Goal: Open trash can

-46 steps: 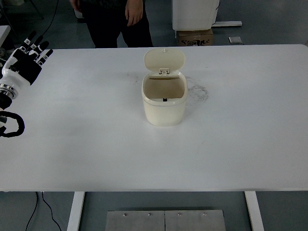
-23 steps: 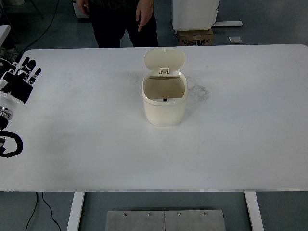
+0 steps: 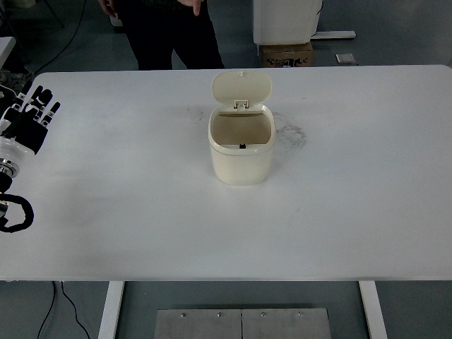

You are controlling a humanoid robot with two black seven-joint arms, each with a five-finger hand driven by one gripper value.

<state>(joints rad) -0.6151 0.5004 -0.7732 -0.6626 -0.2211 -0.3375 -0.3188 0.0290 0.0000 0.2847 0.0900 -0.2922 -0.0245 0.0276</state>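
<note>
A small cream plastic trash can (image 3: pixel 241 152) stands mid-table on a white table (image 3: pixel 353 176), its hinged lid (image 3: pixel 241 88) raised. The black-and-white left hand (image 3: pixel 28 123) rests at the left edge, fingers spread, empty.

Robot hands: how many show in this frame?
1: the left hand at the table's left edge, fingers spread, holding nothing. The right hand is out of view.

Beyond the far edge of the white table (image 3: pixel 353 212): a person (image 3: pixel 166 32) in dark trousers toward the left, a white cabinet (image 3: pixel 286 20) with a cardboard box (image 3: pixel 286 54) before it further right, and a small grey object (image 3: pixel 345 58) on the floor.
</note>
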